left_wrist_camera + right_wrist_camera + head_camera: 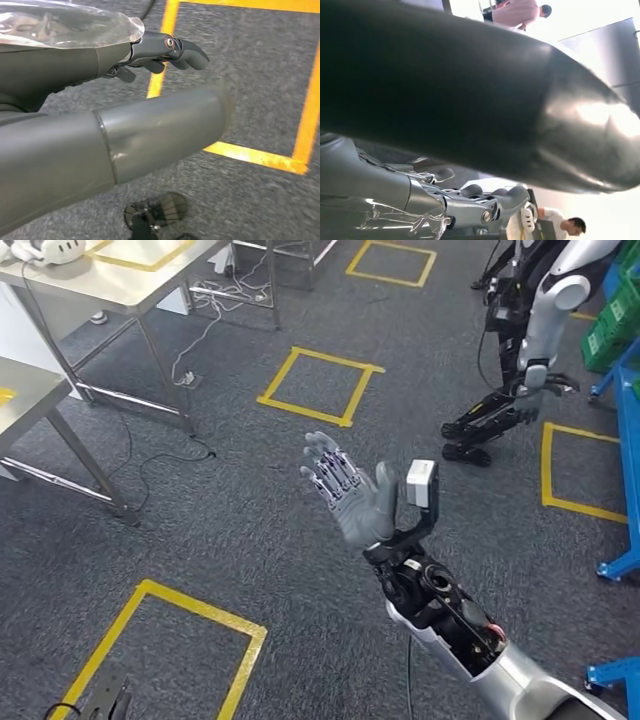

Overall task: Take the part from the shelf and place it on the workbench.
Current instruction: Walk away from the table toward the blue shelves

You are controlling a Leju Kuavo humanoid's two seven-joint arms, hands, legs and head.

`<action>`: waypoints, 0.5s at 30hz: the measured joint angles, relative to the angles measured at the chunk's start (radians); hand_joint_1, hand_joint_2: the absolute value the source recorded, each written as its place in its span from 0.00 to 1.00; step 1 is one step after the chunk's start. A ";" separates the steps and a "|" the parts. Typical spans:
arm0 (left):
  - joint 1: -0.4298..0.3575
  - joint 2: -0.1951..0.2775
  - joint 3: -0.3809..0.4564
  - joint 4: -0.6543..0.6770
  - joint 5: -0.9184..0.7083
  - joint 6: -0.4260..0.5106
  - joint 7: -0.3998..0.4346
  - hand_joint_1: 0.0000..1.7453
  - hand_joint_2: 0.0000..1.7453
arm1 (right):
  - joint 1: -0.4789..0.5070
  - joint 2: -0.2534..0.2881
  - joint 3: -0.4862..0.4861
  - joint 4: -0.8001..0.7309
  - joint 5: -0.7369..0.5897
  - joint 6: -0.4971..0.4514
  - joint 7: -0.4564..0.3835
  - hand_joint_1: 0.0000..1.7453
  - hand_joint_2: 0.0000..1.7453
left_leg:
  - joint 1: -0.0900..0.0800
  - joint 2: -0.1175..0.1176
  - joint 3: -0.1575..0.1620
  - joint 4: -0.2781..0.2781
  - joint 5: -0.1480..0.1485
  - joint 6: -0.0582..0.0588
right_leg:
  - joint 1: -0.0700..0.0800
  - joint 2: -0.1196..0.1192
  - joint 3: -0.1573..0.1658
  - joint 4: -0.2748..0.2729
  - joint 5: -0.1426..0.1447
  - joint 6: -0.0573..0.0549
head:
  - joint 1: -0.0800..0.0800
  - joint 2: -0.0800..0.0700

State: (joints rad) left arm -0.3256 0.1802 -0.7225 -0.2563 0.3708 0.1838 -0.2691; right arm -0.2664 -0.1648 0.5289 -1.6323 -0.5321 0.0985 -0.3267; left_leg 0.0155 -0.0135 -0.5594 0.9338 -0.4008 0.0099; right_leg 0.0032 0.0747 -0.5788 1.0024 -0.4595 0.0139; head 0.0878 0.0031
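grey right hand (351, 495) raised over carpet, fingers spread, holding nothing. left hand (166, 50) hangs low, fingers loosely extended, also nothing held. part not visible; blue shelf (623, 440) stands to the right hand's right, so right hand is nearer.

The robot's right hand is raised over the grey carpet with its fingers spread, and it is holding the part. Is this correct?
Not entirely. In the head view the right hand is raised over the grey carpet with its fingers spread, but the palm is empty: it holds no part.
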 joint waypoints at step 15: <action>-0.015 -0.015 0.000 -0.001 0.049 -0.028 -0.003 0.00 0.00 | 0.012 0.000 -0.009 -0.024 -0.006 -0.018 0.039 0.00 0.00 | -0.001 0.121 0.017 0.017 -0.032 -0.041 | -0.009 -0.094 0.028 -0.052 0.039 -0.016 | 0.004 0.000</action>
State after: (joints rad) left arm -0.3408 0.1650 -0.7225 -0.2571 0.4193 0.1555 -0.2722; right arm -0.2548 -0.1644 0.5199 -1.6562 -0.5384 0.0807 -0.2878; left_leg 0.0143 0.1073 -0.5425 0.9508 -0.4324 -0.0313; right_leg -0.0060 -0.0189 -0.5504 0.9499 -0.4208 -0.0021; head 0.0917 0.0031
